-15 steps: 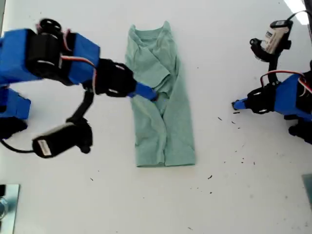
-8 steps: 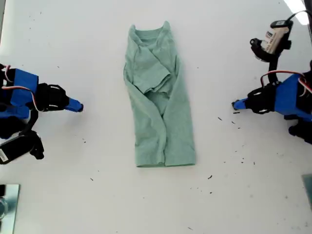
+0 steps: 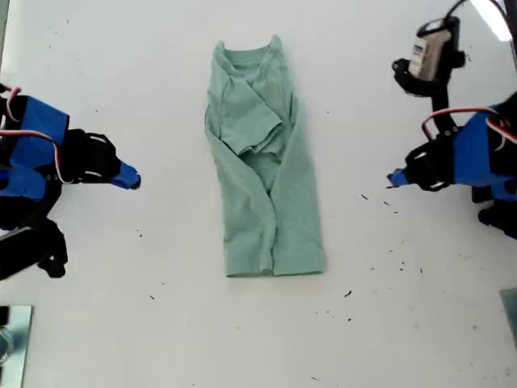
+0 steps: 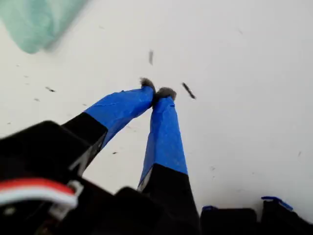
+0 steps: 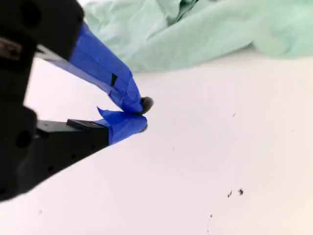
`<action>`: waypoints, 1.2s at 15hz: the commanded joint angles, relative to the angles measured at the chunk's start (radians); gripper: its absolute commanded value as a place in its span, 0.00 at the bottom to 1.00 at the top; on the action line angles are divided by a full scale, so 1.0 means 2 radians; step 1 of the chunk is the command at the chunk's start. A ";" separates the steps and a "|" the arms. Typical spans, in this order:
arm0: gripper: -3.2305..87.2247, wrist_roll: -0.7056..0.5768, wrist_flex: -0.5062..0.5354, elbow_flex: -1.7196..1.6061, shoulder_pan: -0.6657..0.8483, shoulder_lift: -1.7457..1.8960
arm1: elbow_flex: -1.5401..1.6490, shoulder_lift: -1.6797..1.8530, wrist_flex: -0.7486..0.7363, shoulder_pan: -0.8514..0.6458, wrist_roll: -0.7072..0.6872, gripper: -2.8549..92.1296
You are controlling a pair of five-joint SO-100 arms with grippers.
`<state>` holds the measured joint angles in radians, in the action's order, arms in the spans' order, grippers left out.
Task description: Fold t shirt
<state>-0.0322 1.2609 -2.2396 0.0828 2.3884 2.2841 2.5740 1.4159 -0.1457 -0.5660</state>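
The pale green t shirt (image 3: pixel 266 178) lies on the white table as a long narrow strip, collar at the far end, both sides folded in and a sleeve bunched on top. My first gripper (image 3: pixel 393 178) is at the exterior view's right, shut and empty, hovering over bare table away from the shirt; its wrist view shows the taped tips (image 4: pixel 156 90) touching and only a corner of the t shirt (image 4: pixel 34 22). My second gripper (image 3: pixel 133 181) is at the exterior view's left, shut and empty (image 5: pixel 143 116), with the t shirt's edge (image 5: pixel 205 29) a short way beyond it.
Dark specks (image 3: pixel 396 259) are scattered on the table toward the exterior view's right. A metallic object (image 3: pixel 12 339) sits at that view's lower left corner. Bare white table surrounds the shirt on all sides.
The second arm has pulled back from the middle of the shirt to the exterior view's left, leaving the sleeve folded in. The first arm's camera has shifted slightly upward.
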 commanded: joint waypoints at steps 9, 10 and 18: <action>0.25 -0.057 0.055 0.586 -0.115 -0.502 | -0.508 -0.379 0.098 0.128 0.044 0.34; 0.26 -0.054 0.058 0.586 -0.113 -0.527 | -0.502 -0.400 0.096 0.135 0.058 0.35; 0.28 -0.054 -0.018 0.596 -0.102 -0.665 | -0.269 -0.490 -0.189 0.169 0.107 0.34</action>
<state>-0.1335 1.2471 -1.1014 -0.1473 1.0523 1.6843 1.5846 1.1750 0.1703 -0.3743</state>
